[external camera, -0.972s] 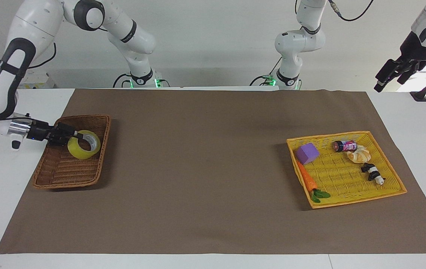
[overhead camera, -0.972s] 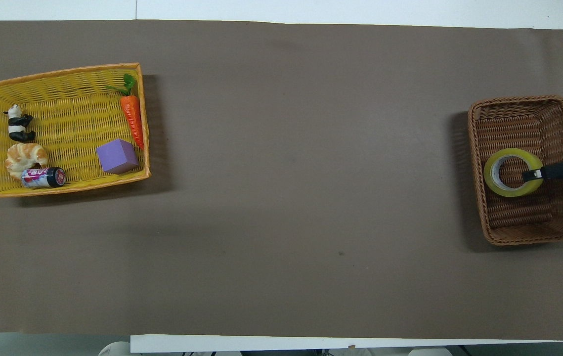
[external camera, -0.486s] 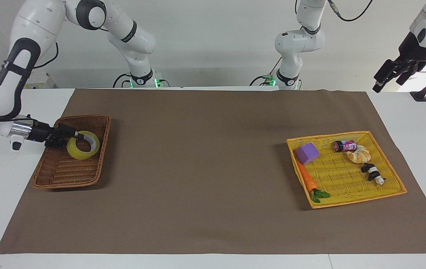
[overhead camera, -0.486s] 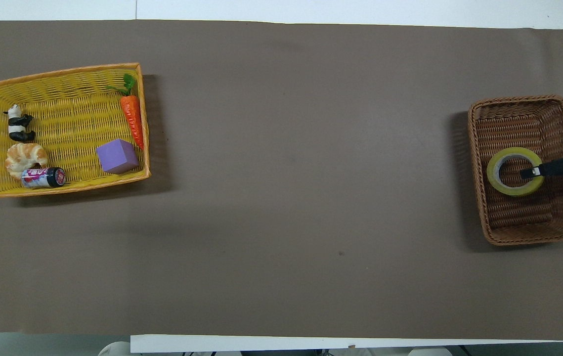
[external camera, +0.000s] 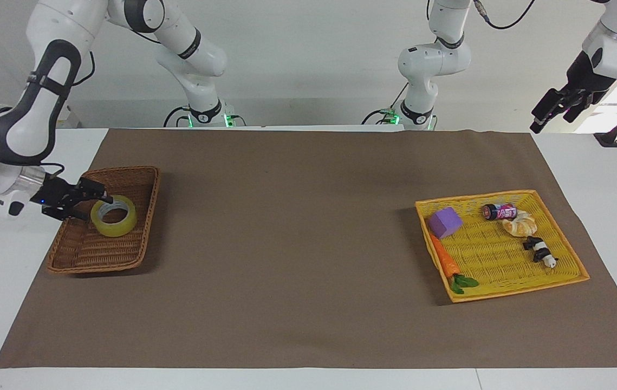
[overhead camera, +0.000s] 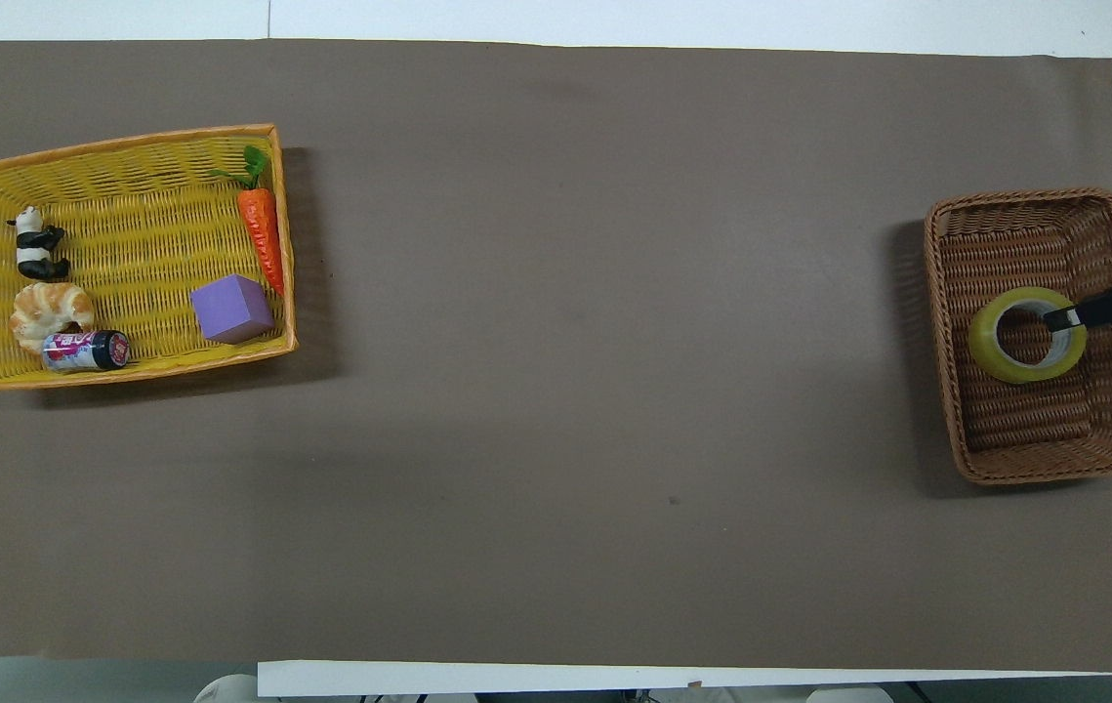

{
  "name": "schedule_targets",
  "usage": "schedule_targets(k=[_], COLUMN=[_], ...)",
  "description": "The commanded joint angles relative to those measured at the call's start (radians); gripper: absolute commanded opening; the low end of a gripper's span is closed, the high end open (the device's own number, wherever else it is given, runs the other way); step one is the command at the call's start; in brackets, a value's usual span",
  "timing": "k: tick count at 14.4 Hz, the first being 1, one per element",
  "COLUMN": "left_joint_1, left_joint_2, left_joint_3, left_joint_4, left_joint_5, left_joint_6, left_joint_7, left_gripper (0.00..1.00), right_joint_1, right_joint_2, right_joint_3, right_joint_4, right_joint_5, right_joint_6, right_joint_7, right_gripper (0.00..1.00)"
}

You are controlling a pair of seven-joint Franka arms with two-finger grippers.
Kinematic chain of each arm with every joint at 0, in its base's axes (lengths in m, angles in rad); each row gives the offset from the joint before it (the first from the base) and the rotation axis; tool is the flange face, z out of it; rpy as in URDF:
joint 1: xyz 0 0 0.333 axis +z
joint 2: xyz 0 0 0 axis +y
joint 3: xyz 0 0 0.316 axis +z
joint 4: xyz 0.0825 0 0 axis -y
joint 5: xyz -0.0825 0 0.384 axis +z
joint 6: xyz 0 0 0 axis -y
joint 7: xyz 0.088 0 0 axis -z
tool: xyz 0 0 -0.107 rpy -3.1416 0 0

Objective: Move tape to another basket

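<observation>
The tape is a yellow roll with a pale core, lying nearly flat with its hole upward, low inside the brown wicker basket at the right arm's end of the table. My right gripper reaches over the basket's outer rim and is open at the roll's edge, one finger inside the ring. In the overhead view the tape sits mid-basket with the right gripper on its rim. My left gripper is open and waits, raised beside the left arm's end of the table.
A flat yellow tray with an orange rim lies at the left arm's end. It holds a purple block, a carrot, a small can, a croissant and a panda figure. A brown mat covers the table.
The tape has shifted only slightly in the brown basket. The right gripper turned. The left gripper stayed at about the same height.
</observation>
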Motion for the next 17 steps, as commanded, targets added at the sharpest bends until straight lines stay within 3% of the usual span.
schedule_targets(k=[1,5,8,11,13,17], left_joint_1=[0.018,0.018,0.018,0.018,0.018,0.018], left_joint_2=[-0.026,-0.026,-0.025,-0.025,-0.026,-0.025], left_joint_3=[-0.007,-0.008,-0.008,-0.008,-0.008,-0.008], left_joint_4=[-0.029,-0.029,-0.029,-0.029,-0.029,-0.029], left_joint_5=[-0.008,-0.008,-0.008,-0.008,-0.008,-0.008], left_joint_6=[-0.001,-0.001,-0.001,-0.001,-0.001,-0.001], left_joint_7=[0.014,0.013,0.013,0.014,0.014,0.014], left_gripper=[1.00,1.00,1.00,1.00,1.00,1.00], right_joint_1=[0.052,0.151,0.188,0.259,0.273,0.308], right_joint_2=[-0.122,-0.210,-0.282,-0.302,-0.352,-0.374], right_joint_3=[0.010,0.011,0.014,0.014,0.028,0.023], right_joint_4=[-0.023,0.014,0.015,0.075,0.043,0.043], right_joint_5=[-0.105,-0.238,-0.246,-0.308,-0.347,-0.373], right_joint_6=[0.022,-0.019,-0.134,-0.219,-0.219,-0.220], right_joint_7=[0.114,0.416,0.613,0.628,0.625,0.685], right_gripper=[1.00,1.00,1.00,1.00,1.00,1.00])
